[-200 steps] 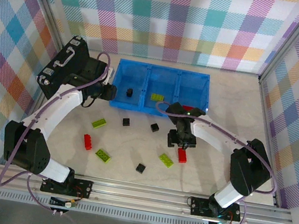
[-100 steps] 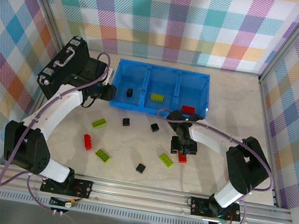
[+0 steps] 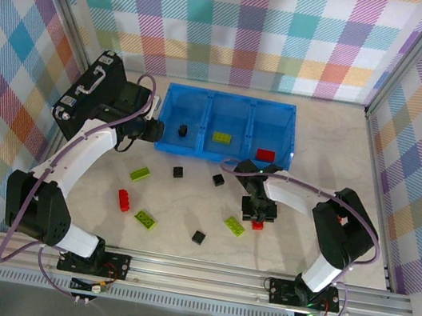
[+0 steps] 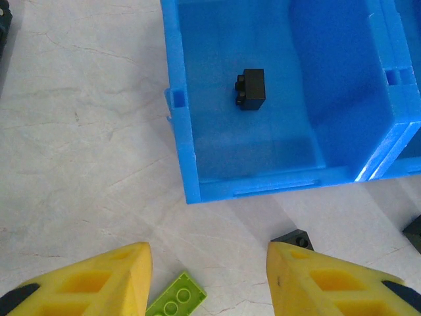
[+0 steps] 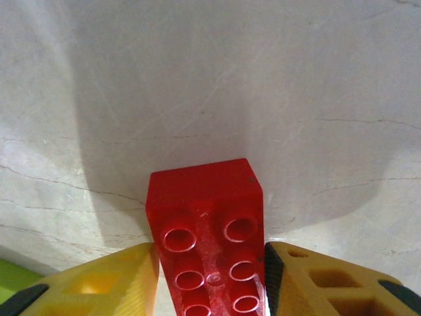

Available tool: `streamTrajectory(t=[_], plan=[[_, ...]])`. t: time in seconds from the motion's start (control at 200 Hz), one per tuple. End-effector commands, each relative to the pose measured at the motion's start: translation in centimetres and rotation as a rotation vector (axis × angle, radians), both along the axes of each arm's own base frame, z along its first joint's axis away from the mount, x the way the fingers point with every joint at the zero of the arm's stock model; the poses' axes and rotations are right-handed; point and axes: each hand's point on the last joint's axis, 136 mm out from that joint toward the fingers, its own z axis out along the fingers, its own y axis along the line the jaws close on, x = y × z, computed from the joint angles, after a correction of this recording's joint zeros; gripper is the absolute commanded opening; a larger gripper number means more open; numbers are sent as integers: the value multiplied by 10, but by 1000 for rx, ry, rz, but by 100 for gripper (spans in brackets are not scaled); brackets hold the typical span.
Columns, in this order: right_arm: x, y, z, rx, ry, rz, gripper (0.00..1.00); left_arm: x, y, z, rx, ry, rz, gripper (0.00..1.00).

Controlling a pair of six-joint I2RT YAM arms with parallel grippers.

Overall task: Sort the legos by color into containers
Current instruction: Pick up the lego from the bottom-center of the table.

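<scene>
While the right gripper (image 3: 258, 213) sits low over the table (image 3: 326, 145), just on the near side of the tray (image 3: 232, 97) and level with its right compartment, its yellow fingers (image 5: 99, 283) are closing on both long sides of a red brick (image 5: 207, 224). That brick lies flat on the table, studs up, and the jaws are not yet shut on it, with a gap still showing at the left pad. A green brick (image 3: 234, 226) lies just to its left, apart from it. The left gripper (image 4: 205, 270) hovers at the tray's left end, spread wide with nothing between its fingertips. Beneath it the wrist view catches part of a lime brick (image 4: 174, 304) and a black cube (image 4: 294, 239), both on the table just in front of the tray wall. Inside the tray, the left compartment holds a lone cube (image 4: 250, 88), the middle one a green piece (image 3: 221, 137) and the right one a red piece (image 3: 265, 154). Further bricks are scattered over the near half of the table: a second cube (image 3: 218, 179) close to the tray, a third cube (image 3: 198, 237) nearer the arms, a low green brick (image 3: 145, 219), and a left red brick (image 3: 123, 199) just beside it. A black case (image 3: 84, 92) lies at the far left, near the tray's left end but apart from it.
</scene>
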Motion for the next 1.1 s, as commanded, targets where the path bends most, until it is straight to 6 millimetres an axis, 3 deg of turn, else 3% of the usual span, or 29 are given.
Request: streamTrajectory(t=[0.0, 0.6, 1.095], plan=[[-8, 1, 2, 13, 17, -20, 45, 1, 1, -1, 23, -9, -6, 49], [-7, 7, 24, 67, -10, -32, 37, 1, -1, 0, 20, -13, -12, 49], [12, 9, 64, 129, -101, -28, 36, -1, 1, 3, 23, -21, -9, 49]])
